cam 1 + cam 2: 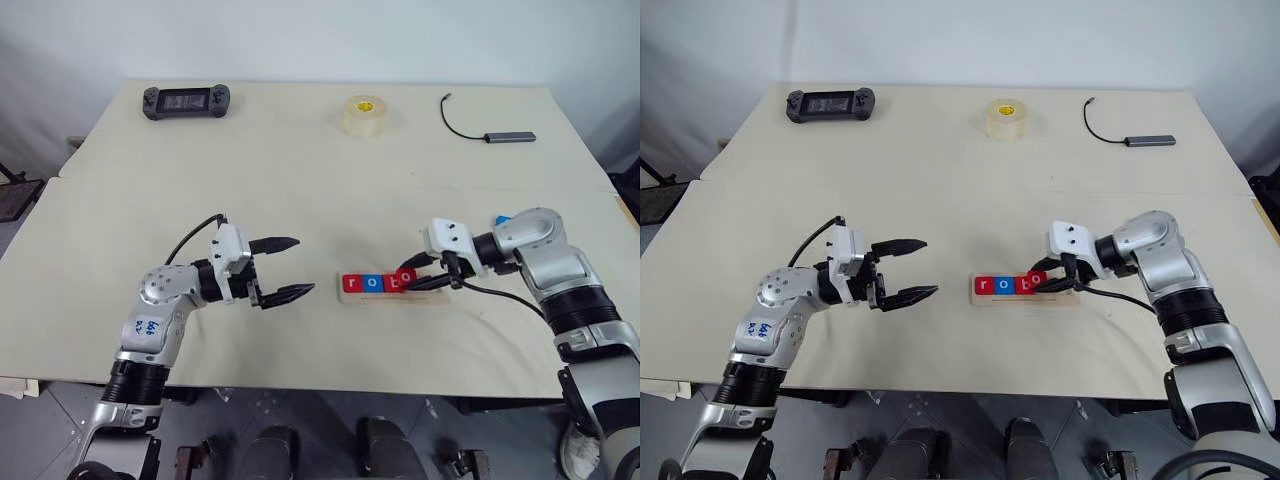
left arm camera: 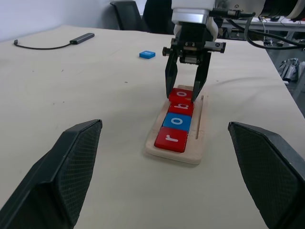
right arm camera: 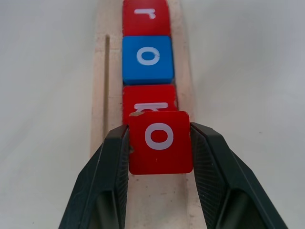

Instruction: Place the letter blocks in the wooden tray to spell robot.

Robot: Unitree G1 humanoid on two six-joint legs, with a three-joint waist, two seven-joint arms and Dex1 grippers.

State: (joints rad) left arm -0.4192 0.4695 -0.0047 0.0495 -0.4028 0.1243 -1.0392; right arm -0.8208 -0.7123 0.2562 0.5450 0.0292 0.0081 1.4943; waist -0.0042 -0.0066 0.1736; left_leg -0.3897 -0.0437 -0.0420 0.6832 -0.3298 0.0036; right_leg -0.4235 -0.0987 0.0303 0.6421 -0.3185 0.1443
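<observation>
The wooden tray (image 1: 424, 293) lies on the table between my arms. In it stand a red r block (image 1: 353, 283), a blue o block (image 1: 373, 283) and a red b block (image 1: 392, 284) in a row. My right gripper (image 1: 408, 279) is shut on a red o block (image 3: 159, 141), held at the row's right end and overlapping the edge of the b block (image 3: 148, 101). A blue block (image 2: 147, 54) lies flat on the table beyond the right arm. To the left of the tray, my left gripper (image 1: 287, 268) hangs open and empty, pointing at the tray.
A black game controller (image 1: 186, 101) lies at the table's back left. A roll of clear tape (image 1: 364, 115) stands at the back middle. At the back right is a grey adapter with a black cable (image 1: 510, 136).
</observation>
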